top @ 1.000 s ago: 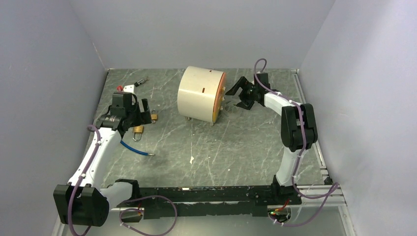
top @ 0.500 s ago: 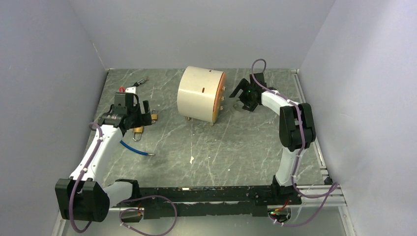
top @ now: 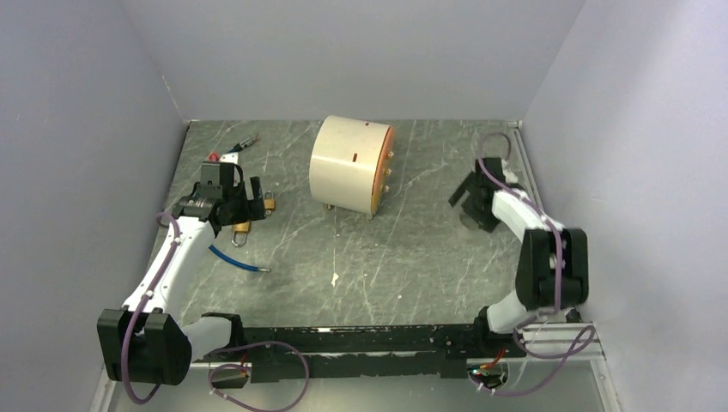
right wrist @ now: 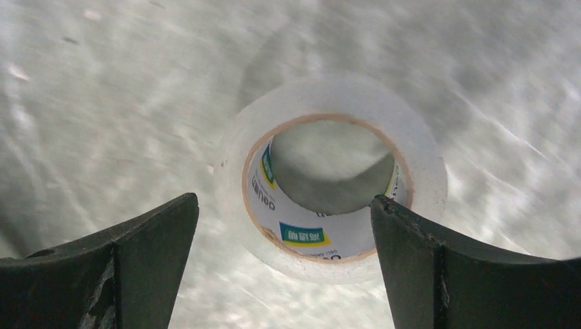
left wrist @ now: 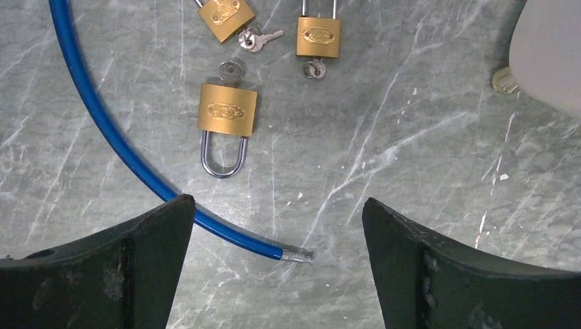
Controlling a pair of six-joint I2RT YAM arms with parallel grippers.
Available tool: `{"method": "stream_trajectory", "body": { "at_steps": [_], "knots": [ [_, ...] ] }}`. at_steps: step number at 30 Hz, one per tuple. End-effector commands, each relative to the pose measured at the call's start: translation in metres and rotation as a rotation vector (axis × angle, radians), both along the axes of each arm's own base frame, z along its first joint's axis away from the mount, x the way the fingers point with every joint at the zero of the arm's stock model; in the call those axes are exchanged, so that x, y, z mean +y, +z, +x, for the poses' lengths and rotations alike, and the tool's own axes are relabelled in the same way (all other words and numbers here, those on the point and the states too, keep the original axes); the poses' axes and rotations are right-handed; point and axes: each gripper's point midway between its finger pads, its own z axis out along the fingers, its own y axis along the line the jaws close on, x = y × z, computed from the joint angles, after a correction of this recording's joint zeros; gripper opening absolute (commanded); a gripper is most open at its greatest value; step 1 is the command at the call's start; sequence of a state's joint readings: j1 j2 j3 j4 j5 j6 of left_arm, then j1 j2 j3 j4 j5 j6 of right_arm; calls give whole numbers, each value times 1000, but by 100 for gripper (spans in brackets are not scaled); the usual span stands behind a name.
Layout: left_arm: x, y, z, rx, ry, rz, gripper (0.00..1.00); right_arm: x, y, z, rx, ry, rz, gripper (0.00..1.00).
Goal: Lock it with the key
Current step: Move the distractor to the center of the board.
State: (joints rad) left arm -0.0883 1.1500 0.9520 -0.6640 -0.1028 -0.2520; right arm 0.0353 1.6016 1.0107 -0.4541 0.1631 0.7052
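The left gripper [left wrist: 275,205] hangs with its jaws spread wide and nothing between them, pointing down at the marbled table [left wrist: 411,103]. Just above the gap and a little left of its centre in the left wrist view lies the largest brass padlock [left wrist: 227,110]. Its long axis runs up and down the frame: the shackle loop points back toward the fingers and the key [left wrist: 229,70] sticks out of the far end of the body. Reaching that key probably means going past the lock body. A blue cable [left wrist: 233,238] curves between lock and fingers, and two smaller padlocks [left wrist: 318,36] sit at the upper edge. The right gripper [right wrist: 284,205], likewise wide open, is moving a roll of clear tape [right wrist: 425,181] along with it at the right of the table, well apart from the locks, so the left arm is nearer.
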Motion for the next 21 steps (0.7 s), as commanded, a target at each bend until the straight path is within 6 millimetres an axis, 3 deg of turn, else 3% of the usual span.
{"method": "stream_trajectory", "body": {
  "at_steps": [1,3,5,8,9,11,13,16,18,21],
  "knots": [
    [0,13,6,-33,-14,7,96,-31,-1,-71,65,-66,-73,99],
    [0,13,6,-33,-15,6,96,-41,0,-93,56,-114,-66,99],
    [-1,13,6,-34,-19,3,96,-45,12,-103,9,-125,-64,99],
    [-2,14,6,-38,-22,-2,96,-38,54,-93,-142,-47,-56,99],
    [-2,14,6,-37,-23,-3,96,-32,77,-83,-221,-3,-41,99],
    [-2,14,6,-37,-25,-5,96,-19,117,-72,-338,78,-8,99],
    [-2,14,6,-38,-21,-4,96,9,156,-64,-465,214,85,99],
    [-1,15,6,-42,-18,-3,96,48,198,-61,-583,374,208,99],
    [-4,16,7,-48,-29,-13,96,69,209,-61,-597,433,235,99],
    [-19,24,16,-104,-76,-84,96,93,208,-63,-580,463,224,99]
  ]
}}
